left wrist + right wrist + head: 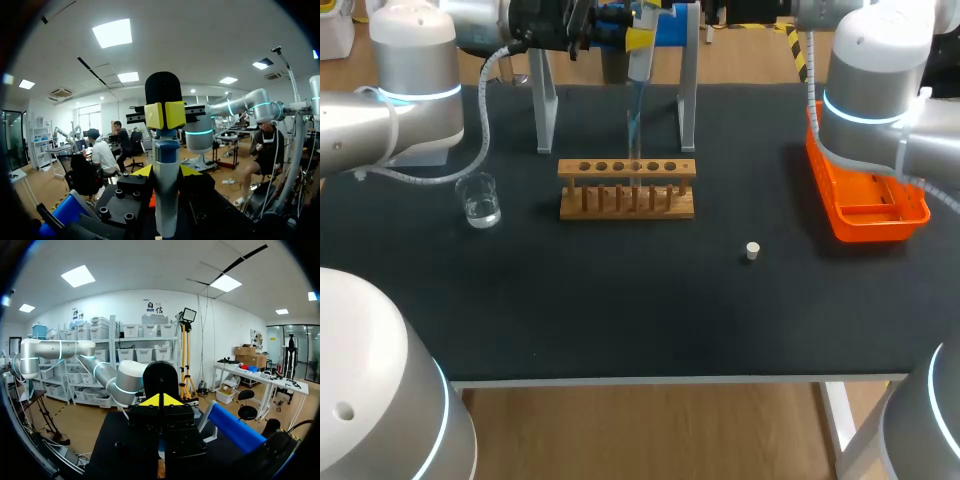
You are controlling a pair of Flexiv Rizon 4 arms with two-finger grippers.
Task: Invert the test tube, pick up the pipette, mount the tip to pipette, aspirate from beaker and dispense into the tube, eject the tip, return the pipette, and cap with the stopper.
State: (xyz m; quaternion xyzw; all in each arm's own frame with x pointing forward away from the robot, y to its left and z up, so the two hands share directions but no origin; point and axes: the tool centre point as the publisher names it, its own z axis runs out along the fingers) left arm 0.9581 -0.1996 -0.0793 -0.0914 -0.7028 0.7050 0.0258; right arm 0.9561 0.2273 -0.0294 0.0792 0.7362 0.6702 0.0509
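My left gripper (640, 40) is at the back of the table, shut on the grey pipette (641, 62), which hangs upright over the wooden rack (627, 188). In the left wrist view the yellow fingertips (154, 115) clamp the pipette (165, 175) from both sides, around its grey body. The pipette's clear tip points down into the test tube (634, 135), which stands upright in a middle hole of the rack. The glass beaker (480, 200) with clear liquid stands left of the rack. The small white stopper (752, 251) lies on the mat to the right. My right gripper (160, 400) is shut and empty.
The pipette stand's two metal legs (545, 100) rise behind the rack. An orange tray (868, 205) sits at the right edge under my right arm (865, 90). The black mat (620, 300) covers the table in front of the rack.
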